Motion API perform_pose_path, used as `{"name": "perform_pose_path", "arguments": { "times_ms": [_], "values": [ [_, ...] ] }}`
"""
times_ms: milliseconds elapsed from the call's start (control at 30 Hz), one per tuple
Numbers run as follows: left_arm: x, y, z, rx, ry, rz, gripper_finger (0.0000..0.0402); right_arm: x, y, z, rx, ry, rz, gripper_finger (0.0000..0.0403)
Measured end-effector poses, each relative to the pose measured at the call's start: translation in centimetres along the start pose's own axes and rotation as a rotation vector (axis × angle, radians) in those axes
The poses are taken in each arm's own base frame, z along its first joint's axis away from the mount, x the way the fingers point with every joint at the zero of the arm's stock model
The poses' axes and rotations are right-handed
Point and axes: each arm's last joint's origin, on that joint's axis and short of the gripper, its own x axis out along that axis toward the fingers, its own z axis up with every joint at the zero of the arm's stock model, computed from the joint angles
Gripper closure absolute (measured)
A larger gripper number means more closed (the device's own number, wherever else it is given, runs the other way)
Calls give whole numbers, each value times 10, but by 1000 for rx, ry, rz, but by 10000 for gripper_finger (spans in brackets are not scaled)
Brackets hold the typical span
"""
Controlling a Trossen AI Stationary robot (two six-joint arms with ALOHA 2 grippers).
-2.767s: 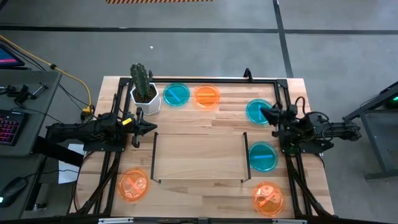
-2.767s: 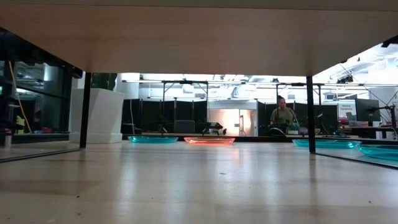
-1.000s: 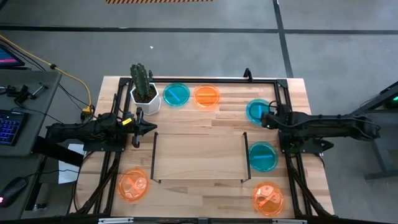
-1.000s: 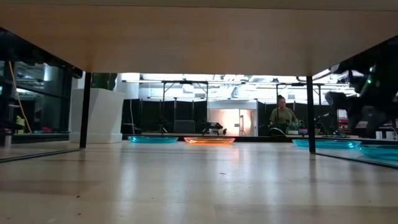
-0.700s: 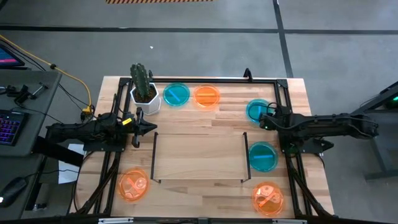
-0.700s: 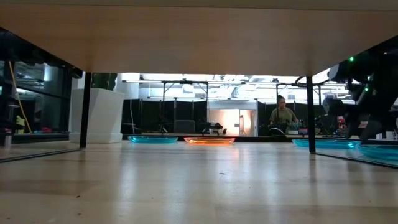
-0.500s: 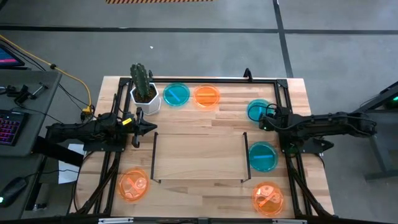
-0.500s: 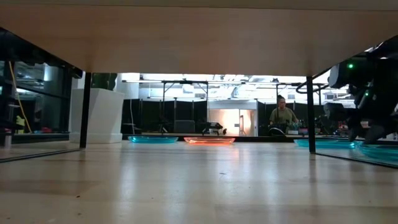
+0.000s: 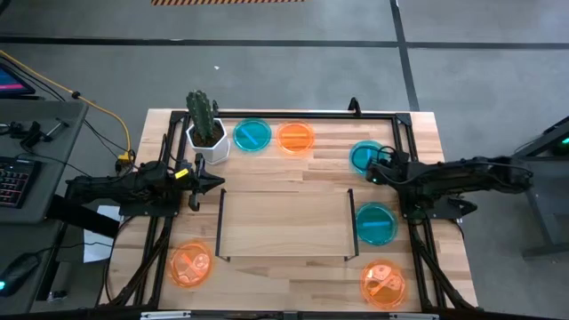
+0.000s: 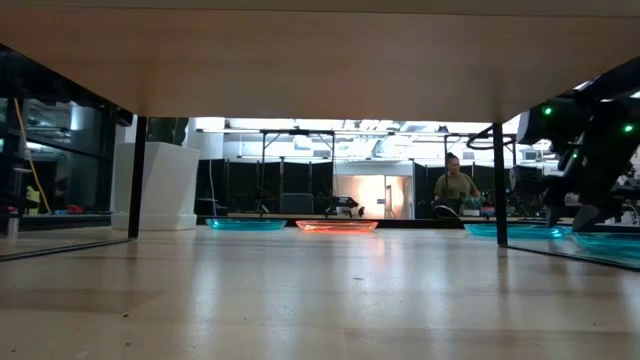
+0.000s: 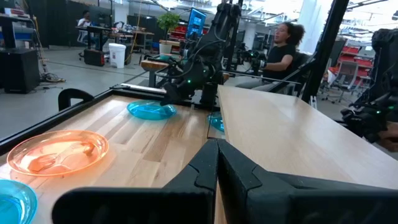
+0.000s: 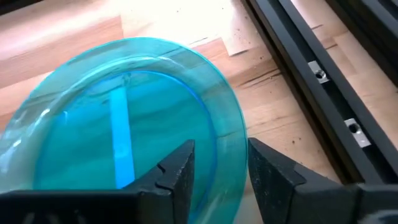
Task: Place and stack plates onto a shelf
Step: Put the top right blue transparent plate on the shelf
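Right gripper (image 12: pixel 217 171) jaws spread, straddling the rim of a teal plate (image 12: pixel 124 124) near the bench's right edge, far half. Left gripper (image 11: pixel 216 163) jaws pressed together, empty, at the shelf's (image 9: pixel 284 222) left rail.

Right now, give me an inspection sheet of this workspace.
Surface: wooden table, black frame.
Job's things: shelf bare; six plates on the table, three teal, three orange.
Clutter: cactus pot at a far corner.
Grippers: right gripper straddles the rim of a teal plate, not clamped; left gripper shut, waiting beside the shelf.
Cables: yellow cable off the table's left.
Surroundings: keyboard; seated person beyond.
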Motion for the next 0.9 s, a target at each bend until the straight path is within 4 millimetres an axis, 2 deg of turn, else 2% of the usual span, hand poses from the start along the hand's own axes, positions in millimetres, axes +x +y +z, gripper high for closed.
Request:
{"name": "perform_pose_path", "arguments": {
  "times_ms": [167,433,633,900],
  "values": [
    [0,0,0,-1,0,0,402,9,3,-3,-6,-24,-42,310],
    [0,0,0,-1,0,0,402,13,5,-4,-3,-101,-58,397],
    [0,0,0,-12,0,0,401,10,9,-2,28,-145,-13,401],
    [0,0,0,-26,0,-1,402,-4,12,4,65,-199,108,403]
  ]
}}
